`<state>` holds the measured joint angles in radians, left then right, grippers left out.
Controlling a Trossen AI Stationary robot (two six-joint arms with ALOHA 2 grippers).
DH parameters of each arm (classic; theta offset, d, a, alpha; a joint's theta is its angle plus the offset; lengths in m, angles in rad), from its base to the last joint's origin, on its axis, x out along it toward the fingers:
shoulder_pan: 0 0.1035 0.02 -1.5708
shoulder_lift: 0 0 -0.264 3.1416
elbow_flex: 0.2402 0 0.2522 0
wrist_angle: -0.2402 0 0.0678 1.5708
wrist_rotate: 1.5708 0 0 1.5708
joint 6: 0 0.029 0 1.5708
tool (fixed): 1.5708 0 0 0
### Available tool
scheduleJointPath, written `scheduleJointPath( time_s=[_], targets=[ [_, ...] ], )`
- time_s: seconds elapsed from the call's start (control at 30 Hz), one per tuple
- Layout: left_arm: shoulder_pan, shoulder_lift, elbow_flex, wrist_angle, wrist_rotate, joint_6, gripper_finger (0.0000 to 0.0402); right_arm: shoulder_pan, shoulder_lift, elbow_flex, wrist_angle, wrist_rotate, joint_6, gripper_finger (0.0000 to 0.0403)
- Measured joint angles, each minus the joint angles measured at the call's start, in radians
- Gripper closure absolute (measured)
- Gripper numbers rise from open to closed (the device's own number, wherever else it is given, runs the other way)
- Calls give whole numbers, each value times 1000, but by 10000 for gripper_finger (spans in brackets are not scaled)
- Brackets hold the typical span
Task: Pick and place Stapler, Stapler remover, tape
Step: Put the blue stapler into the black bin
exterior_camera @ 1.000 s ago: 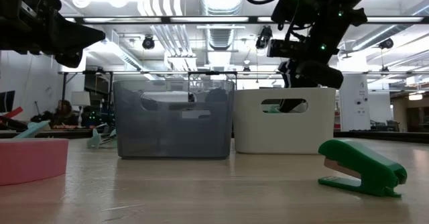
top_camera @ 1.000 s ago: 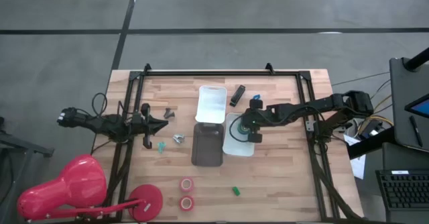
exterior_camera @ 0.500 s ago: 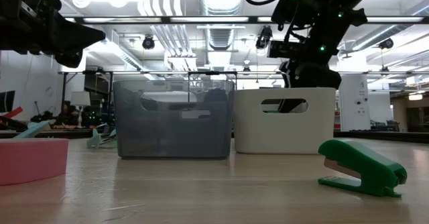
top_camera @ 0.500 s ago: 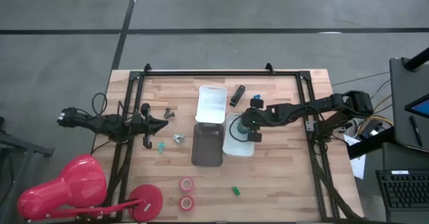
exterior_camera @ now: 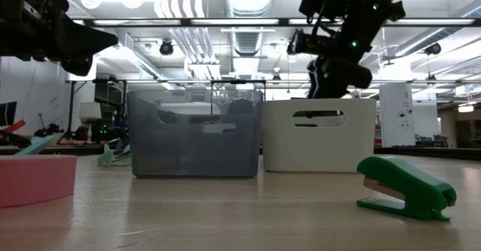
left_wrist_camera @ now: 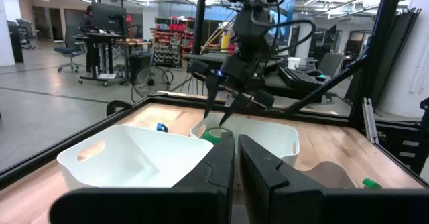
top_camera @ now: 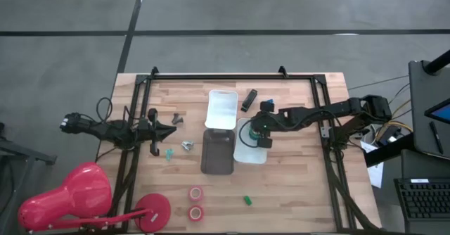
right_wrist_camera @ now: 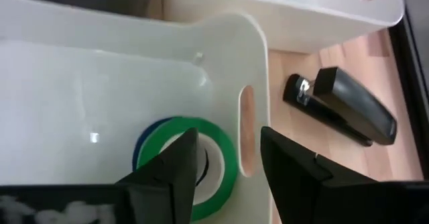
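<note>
right gripper [right_wrist_camera: 228,158]: jaws parted, empty, above green tape [right_wrist_camera: 216,153] lying on blue tape [right_wrist_camera: 144,141] in white tray [right_wrist_camera: 221,43]. left gripper [top_camera: 171,130]: jaws closed, table's [top_camera: 295,179] left edge.

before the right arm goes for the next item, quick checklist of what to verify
1. Green tape released into the white tray: ok, it lies on a blue roll.
2. Right gripper open: ok, fingers apart over the roll.
3. Gripper clear of the tray rim: cannot tell.
4. Red tapes left on the table: ok, both near the front edge.
5. Left gripper shut and parked aside: ok.
</note>
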<state>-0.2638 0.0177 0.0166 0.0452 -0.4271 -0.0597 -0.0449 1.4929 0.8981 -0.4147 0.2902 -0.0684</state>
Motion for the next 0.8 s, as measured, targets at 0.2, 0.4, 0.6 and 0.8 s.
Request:
scheduleJointPath(
  time_s=[0.2, 0.4, 0.6, 0.8],
  targets=[
    [0, 0, 0, 0, 0, 0, 378, 14, 0, 83, -123, -3, -3, 245],
    [0, 0, 0, 0, 0, 0, 378, 25, -1, 138, -199, -19, 12, 257],
    [0, 0, 0, 0, 0, 0, 378, 50, -1, 155, -236, -147, 87, 265],
    [0, 0, 0, 0, 0, 0, 378, 149, -2, 163, -235, -189, 133, 274]
  ],
)
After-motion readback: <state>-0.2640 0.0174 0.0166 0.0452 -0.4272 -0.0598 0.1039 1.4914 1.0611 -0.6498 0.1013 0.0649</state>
